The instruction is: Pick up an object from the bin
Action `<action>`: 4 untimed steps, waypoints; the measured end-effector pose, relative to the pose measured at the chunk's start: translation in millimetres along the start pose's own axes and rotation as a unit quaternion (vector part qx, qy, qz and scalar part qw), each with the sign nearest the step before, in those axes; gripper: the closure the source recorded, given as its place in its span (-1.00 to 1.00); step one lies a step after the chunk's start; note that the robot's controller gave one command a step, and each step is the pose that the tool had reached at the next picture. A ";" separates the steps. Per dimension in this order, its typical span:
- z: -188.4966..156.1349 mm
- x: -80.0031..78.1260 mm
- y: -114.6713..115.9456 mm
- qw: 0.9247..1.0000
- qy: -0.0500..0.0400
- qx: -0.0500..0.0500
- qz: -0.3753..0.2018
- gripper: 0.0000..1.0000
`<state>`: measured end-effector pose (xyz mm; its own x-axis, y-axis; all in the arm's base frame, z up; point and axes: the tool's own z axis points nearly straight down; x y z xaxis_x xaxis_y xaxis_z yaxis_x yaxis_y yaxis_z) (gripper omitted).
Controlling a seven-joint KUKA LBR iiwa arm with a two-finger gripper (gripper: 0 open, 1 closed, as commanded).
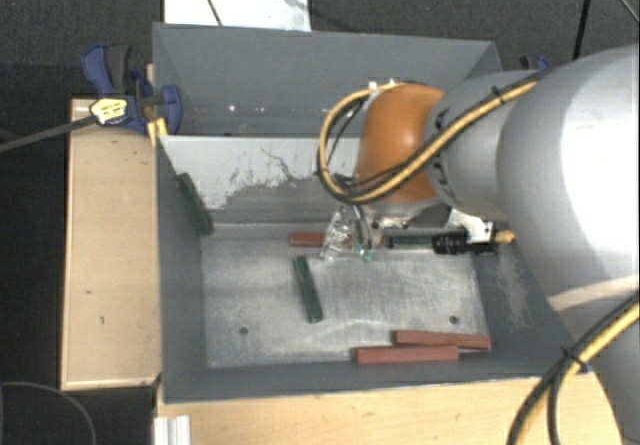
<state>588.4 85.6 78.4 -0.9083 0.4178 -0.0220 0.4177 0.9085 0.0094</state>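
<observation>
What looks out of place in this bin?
One green stick leans up the bin's left wall, off the floor, while a second green stick lies flat. The back wall is scuffed.

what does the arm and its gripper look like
The arm is made of thick, rounded, silver-grey sections. Its wrist wears a smooth orange cover, with black and yellow cables looping round it. The gripper below is small, pale and glassy-looking.
</observation>
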 end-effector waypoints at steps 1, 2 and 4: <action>0.0 0.0 0.0 1.000 0.000 0.000 0.000 1.00; -29.9 -4.5 -5.8 1.000 0.010 0.004 0.008 1.00; -55.3 -8.8 -9.2 1.000 0.011 0.005 0.011 -1.00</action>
<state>591.3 73.5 133.8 -0.8992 0.4374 -0.0005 0.4374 0.8993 0.0001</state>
